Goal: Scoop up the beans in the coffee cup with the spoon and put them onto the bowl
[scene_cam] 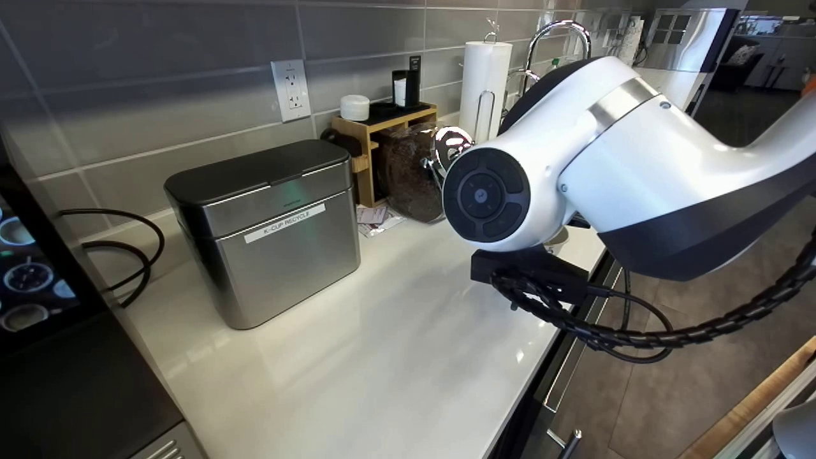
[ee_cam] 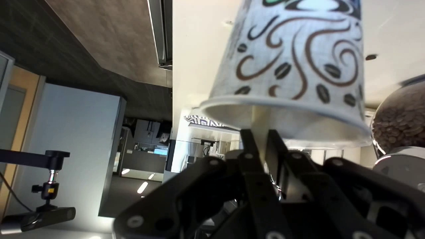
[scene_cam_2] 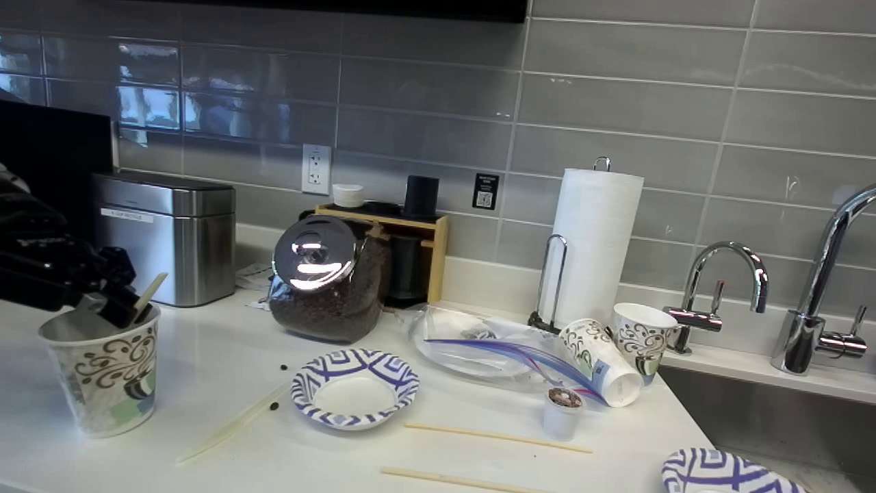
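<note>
The coffee cup (scene_cam_2: 113,383), white paper with brown swirls, stands upright on the counter at the left of an exterior view. My gripper (scene_cam_2: 126,311) is over its rim there, shut on the pale handle of the spoon (scene_cam_2: 152,289). In the wrist view, the spoon (ee_cam: 260,114) runs from between my gripper's (ee_cam: 259,134) fingertips into the cup's (ee_cam: 295,66) mouth; its scoop end is hidden inside. Any beans in the cup are hidden too. The bowl (scene_cam_2: 352,397), white with blue-purple patterning, sits right of the cup and looks empty. Two dark beans (scene_cam_2: 274,406) lie between them.
A pale flat utensil (scene_cam_2: 233,426) lies between cup and bowl. A bean jar (scene_cam_2: 328,301) and steel bin (scene_cam: 287,255) stand behind. Rightward are thin sticks (scene_cam_2: 496,438), a small pod (scene_cam_2: 562,414), a plastic bag (scene_cam_2: 472,342), two cups (scene_cam_2: 643,335) and another patterned bowl (scene_cam_2: 691,465).
</note>
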Robot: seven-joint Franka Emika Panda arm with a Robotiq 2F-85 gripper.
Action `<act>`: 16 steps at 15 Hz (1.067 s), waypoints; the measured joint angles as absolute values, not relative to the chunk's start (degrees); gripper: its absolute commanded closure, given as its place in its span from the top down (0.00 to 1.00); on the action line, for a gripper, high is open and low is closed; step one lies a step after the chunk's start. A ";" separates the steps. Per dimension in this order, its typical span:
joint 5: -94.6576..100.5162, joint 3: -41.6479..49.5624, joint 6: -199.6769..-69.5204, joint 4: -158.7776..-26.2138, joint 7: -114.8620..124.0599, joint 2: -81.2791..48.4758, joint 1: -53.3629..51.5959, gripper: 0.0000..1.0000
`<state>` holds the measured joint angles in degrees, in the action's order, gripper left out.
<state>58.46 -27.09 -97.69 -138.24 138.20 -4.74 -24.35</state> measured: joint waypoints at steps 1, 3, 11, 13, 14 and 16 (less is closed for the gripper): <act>58.46 -26.99 -97.69 -138.23 138.69 -5.07 -24.35 0.03; 58.48 -26.71 -97.69 -138.19 139.86 -5.72 -24.35 0.03; 58.36 -26.35 -97.69 -137.04 141.55 -7.61 -24.35 0.03; 58.28 -26.35 -97.69 -136.46 141.55 -8.09 -24.35 0.03; 58.22 -26.35 -97.69 -136.18 141.55 -8.34 -24.37 0.03; 57.96 -26.35 -97.69 -135.59 141.34 -8.74 -24.43 0.03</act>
<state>57.96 -26.35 -97.69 -135.59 141.34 -8.74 -24.43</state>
